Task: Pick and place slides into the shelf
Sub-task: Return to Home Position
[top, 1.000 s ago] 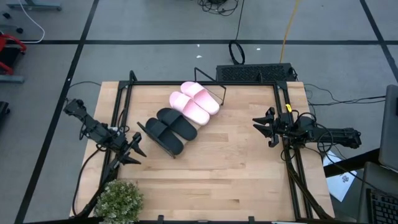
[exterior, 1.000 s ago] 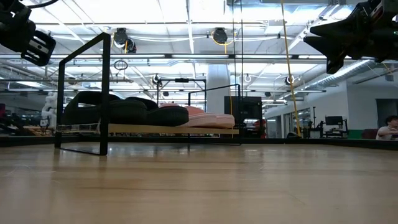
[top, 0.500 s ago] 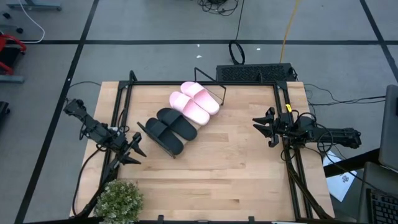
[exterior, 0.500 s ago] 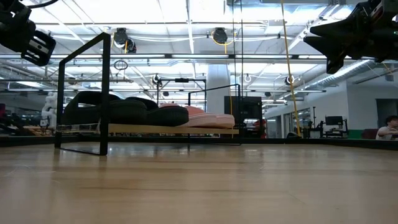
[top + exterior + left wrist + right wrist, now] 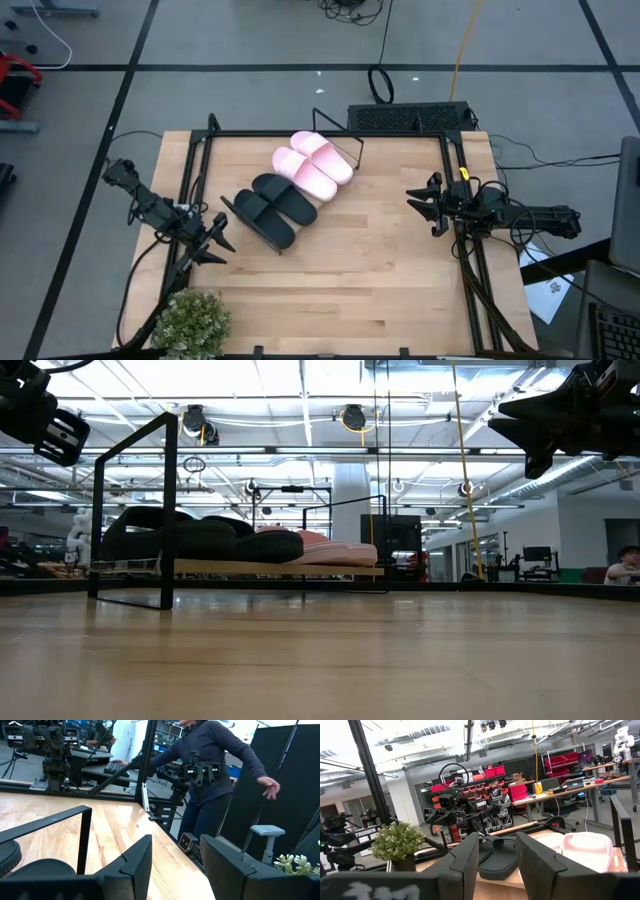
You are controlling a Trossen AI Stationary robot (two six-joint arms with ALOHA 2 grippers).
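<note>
All four slides are on the shelf (image 5: 262, 568). The shelf stands on the wooden surface (image 5: 380, 270), on the far half and more to the left arm's side. The two black slides (image 5: 272, 208) lie side by side at the shelf end closer to the left arm. The two pink slides (image 5: 313, 165) lie side by side at the other end, just beside the black ones. From the low view, the slides sit in a row on the light board, with the thin black wire frame around them.

The left gripper (image 5: 214, 241) is at the left edge of the surface, close to a small green plant (image 5: 190, 320) at the near corner. Its fingers (image 5: 134, 865) are partly open and hold nothing. It is close to the shelf.

The right gripper (image 5: 426, 208) is at the right edge of the surface, well apart from the shelf. Its fingers (image 5: 536, 862) are partly open too, and there is nothing between them. It faces the slides from across the surface.

In the low view both grippers are up high, above the surface.

A person (image 5: 215, 765) in a dark top stands in the room past the surface, in the left wrist view.
</note>
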